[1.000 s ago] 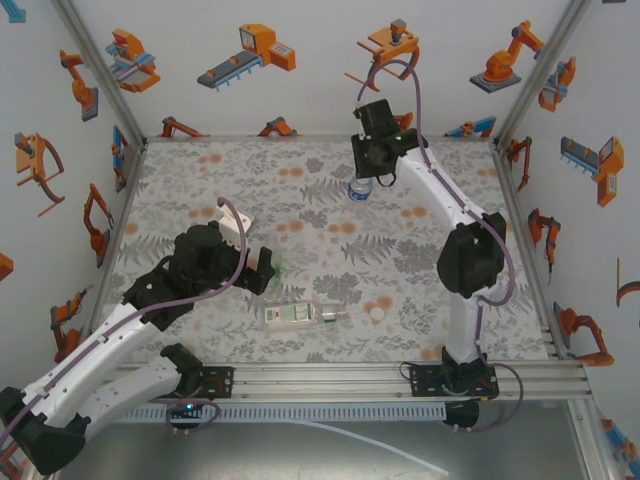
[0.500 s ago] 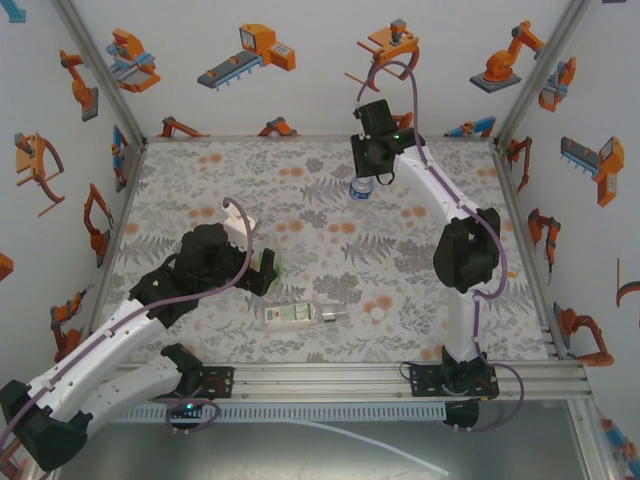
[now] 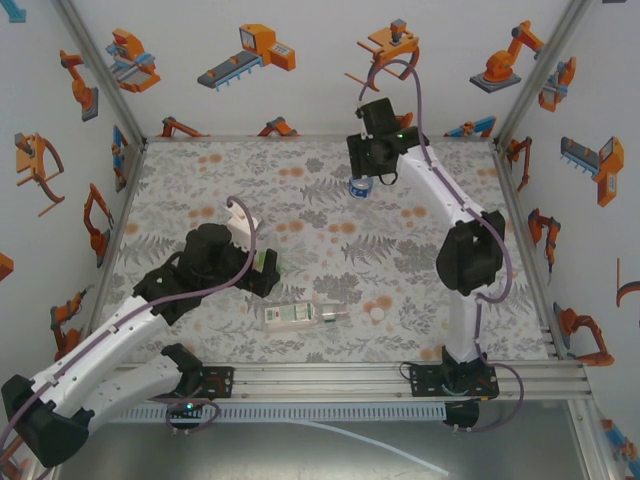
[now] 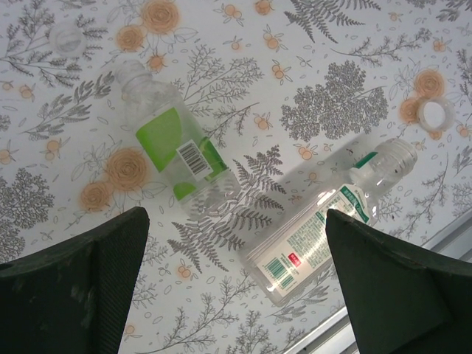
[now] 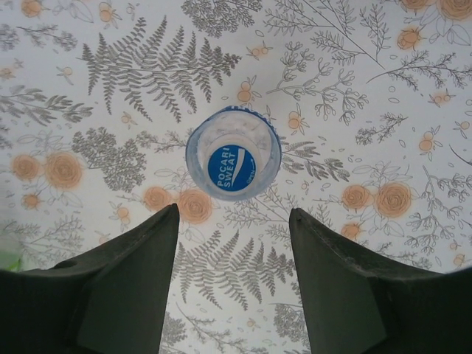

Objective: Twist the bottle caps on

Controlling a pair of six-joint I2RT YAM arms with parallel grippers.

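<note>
My right gripper (image 3: 362,178) (image 5: 234,214) hangs open just above the squat bottle (image 3: 360,189) (image 5: 233,164). That bottle stands upright at the back, and a blue-printed cap sits on its neck. My left gripper (image 3: 268,272) (image 4: 236,221) is wide open over two bottles lying on the mat, touching neither. One is the green-labelled bottle (image 4: 173,140) and the other is the white-labelled bottle (image 3: 298,316) (image 4: 324,228). Both necks are bare. A white cap (image 3: 377,313) (image 4: 434,114) lies loose to the right of the white-labelled bottle's neck. A second pale cap (image 4: 68,38) lies past the green-labelled bottle's neck.
The floral mat (image 3: 200,180) covers the table inside white walls. An aluminium rail (image 3: 330,375) (image 4: 442,240) runs along the near edge, close to the white-labelled bottle. The right arm's elbow (image 3: 470,260) rises over the right side of the mat.
The right gripper has opened above the squat bottle's cap. The left gripper has shifted slightly towards the lying bottles, still wide open.
</note>
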